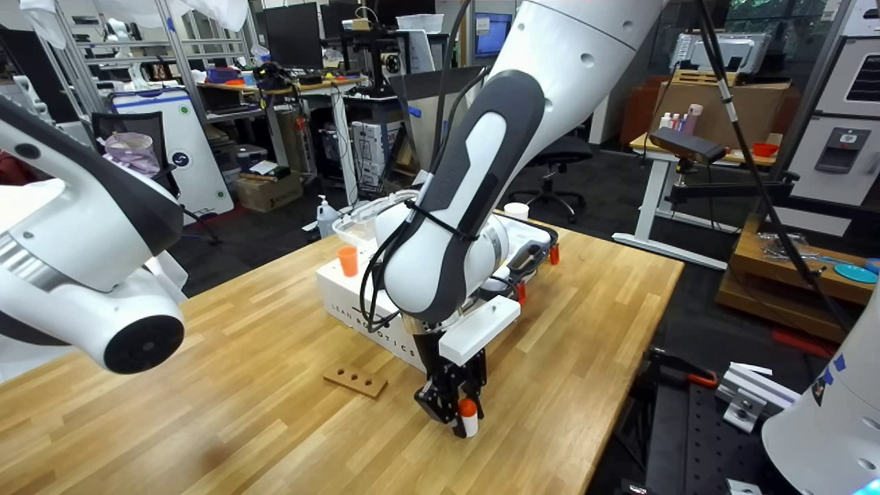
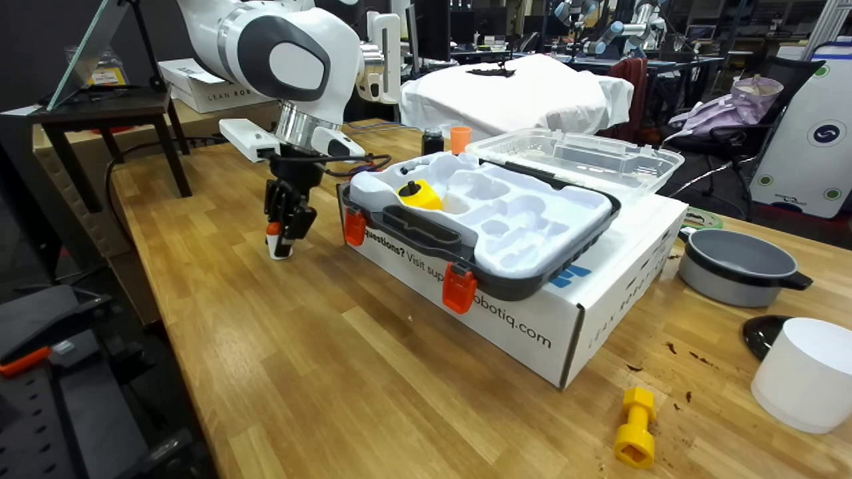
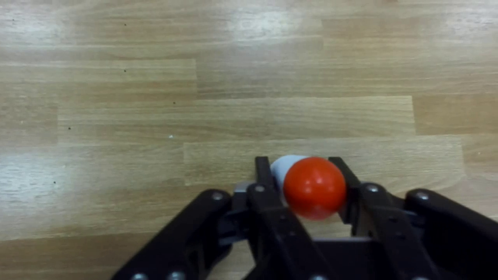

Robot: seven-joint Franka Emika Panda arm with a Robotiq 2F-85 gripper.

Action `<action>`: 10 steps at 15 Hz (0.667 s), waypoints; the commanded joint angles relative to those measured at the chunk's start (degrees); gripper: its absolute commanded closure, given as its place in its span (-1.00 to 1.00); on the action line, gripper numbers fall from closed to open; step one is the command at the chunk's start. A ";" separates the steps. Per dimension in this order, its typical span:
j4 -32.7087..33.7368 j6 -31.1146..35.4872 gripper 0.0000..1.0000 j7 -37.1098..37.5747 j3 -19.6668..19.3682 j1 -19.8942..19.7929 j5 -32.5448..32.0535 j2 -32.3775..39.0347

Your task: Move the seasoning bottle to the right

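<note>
- Seasoning bottle [image 1: 469,418], white with an orange-red cap [image 3: 314,188], stood roughly upright between the fingers [image 3: 263,173] of the gripper [image 3: 299,165], its base on or just above the table [image 1: 550,385]; I could not tell which.
- The jaws were narrow, about the bottle's width apart, and appeared to be holding it; how firmly was not clear.
- In the wrist view the cap sat against or very near one finger, with a strip of white body showing beside the other. If that meant uneven contact, the smooth round body was liable to pivot or slip.
- The fingertips reached nearly as low as the base. Sliding sideways without lift risked dragging the base and tipping the bottle.
- "Right" had no stated viewpoint. In an exterior view the table's edge [image 1: 615,405] lay to the right, so too long a carry that way threatened a fall.
- In an exterior view the white box [image 2: 526,329], with a case [image 2: 509,285] on top, lay to the right; a low path there risked a collision.
- The cable [image 2: 343,159] seemed to loop near the case; a snag threatened to jerk the gripper and loosen its hold.
- Letting go too high was likely to topple the bottle.
</note>
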 commanded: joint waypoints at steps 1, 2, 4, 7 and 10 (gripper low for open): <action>-0.66 0.29 0.75 -0.99 0.67 -0.81 1.57 -0.80; -1.03 0.51 0.76 -0.92 0.63 -0.77 1.60 -1.20; -1.89 0.74 0.76 -0.70 0.49 -0.66 1.49 -2.22; -3.96 1.29 0.76 0.71 -0.52 0.32 -0.07 -4.91; -6.81 1.28 0.76 0.53 -0.82 0.30 -0.79 -8.99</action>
